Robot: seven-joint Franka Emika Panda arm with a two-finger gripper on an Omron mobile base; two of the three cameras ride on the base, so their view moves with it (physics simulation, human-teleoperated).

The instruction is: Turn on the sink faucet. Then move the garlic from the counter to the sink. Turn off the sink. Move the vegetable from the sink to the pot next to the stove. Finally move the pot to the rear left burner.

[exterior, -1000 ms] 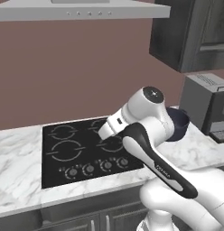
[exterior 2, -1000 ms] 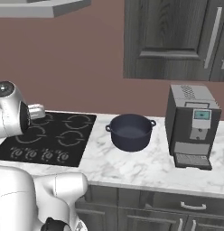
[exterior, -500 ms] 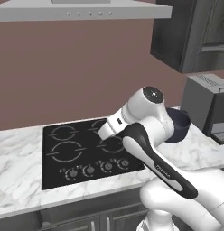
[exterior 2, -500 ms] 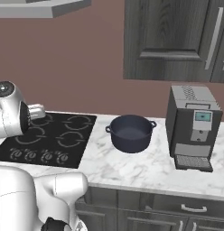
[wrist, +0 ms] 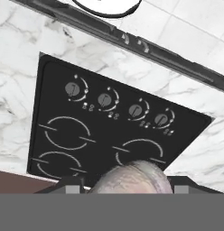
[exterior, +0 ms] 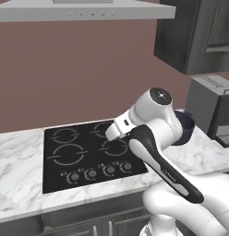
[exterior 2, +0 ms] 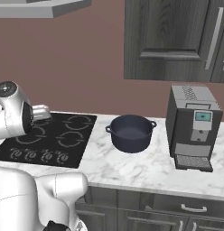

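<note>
The garlic (wrist: 132,177) sits between the fingers: in the hand view a pinkish-white bulb with faint purple streaks bulges up at the bottom edge, with a dark finger block at each side of it, so the fingers look closed on it at a middling width rather than standing free. Below and ahead of the fingers lies the stove (wrist: 109,131), its four knobs and ring burners spread across the black glass, so the hand hangs above the cooktop with the bulb over it. From the right base view the end of the arm reaches out over the far left part of the stove (exterior 2: 50,140), and the pot (exterior 2: 130,132), dark and round with two small handles, stands on the counter (exterior 2: 145,169) just beside the stove's right edge, between it and the coffee machine (exterior 2: 193,126). So the pot lies off to the right of the fingers, past the cooktop's edge. As I judge it, the step in hand is carrying the bulb to the pot; the coming move is a sideways travel to the right until the fingers stand over the pot's open mouth.
</note>
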